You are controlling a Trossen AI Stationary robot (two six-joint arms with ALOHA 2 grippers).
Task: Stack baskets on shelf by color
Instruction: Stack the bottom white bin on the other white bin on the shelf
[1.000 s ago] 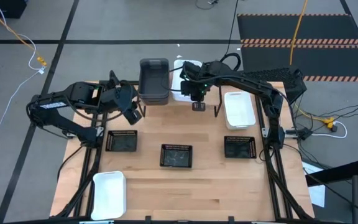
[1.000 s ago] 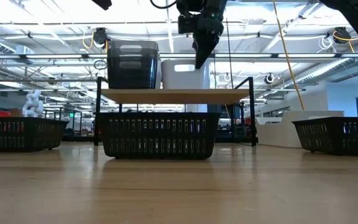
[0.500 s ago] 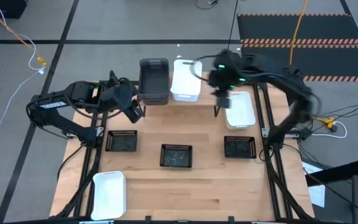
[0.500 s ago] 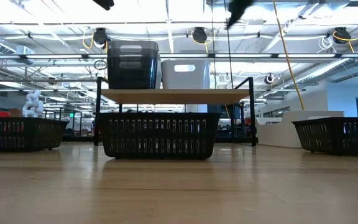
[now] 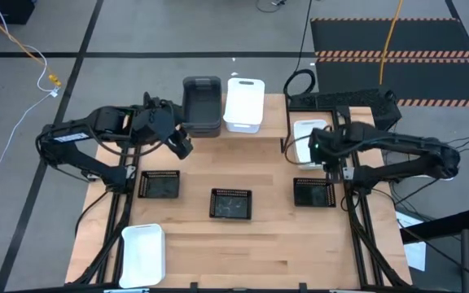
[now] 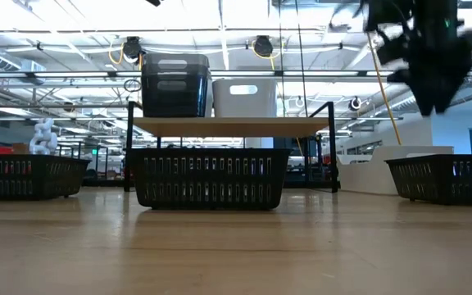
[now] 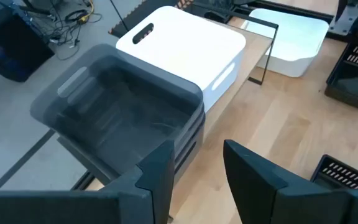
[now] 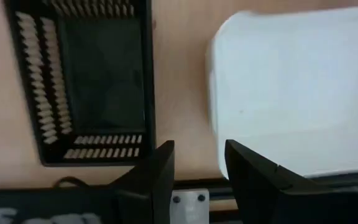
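Observation:
The shelf [image 5: 273, 114] stands at the table's far edge. On its plank rest a stack of dark grey baskets [image 5: 202, 106] [image 7: 123, 118] and, beside it, a white basket [image 5: 243, 103] [image 7: 185, 50]. A second white basket [image 5: 312, 142] [image 8: 297, 87] lies on the table right of the shelf, and a third [image 5: 143, 251] at the near left. Three black mesh trays [image 5: 159, 185] [image 5: 231, 203] [image 5: 314, 192] sit in a row mid-table. My left gripper [image 5: 181, 145] [image 7: 197, 168] hovers open near the grey stack. My right gripper [image 5: 324, 150] [image 8: 197, 168] is open and empty above the gap between the right white basket and the right tray [image 8: 82, 81].
The shelf's thin black legs [image 5: 283, 146] stand close to the right white basket. In the low view the centre mesh tray [image 6: 211, 176] sits in front of the shelf [image 6: 228, 125]. Bare wood lies along the table's near edge [image 5: 300, 260].
My right gripper has swung away from the white basket on the shelf, toward the table's right and near edges, and now hangs over the right white basket and right mesh tray. The white basket stays on the shelf beside the grey stack.

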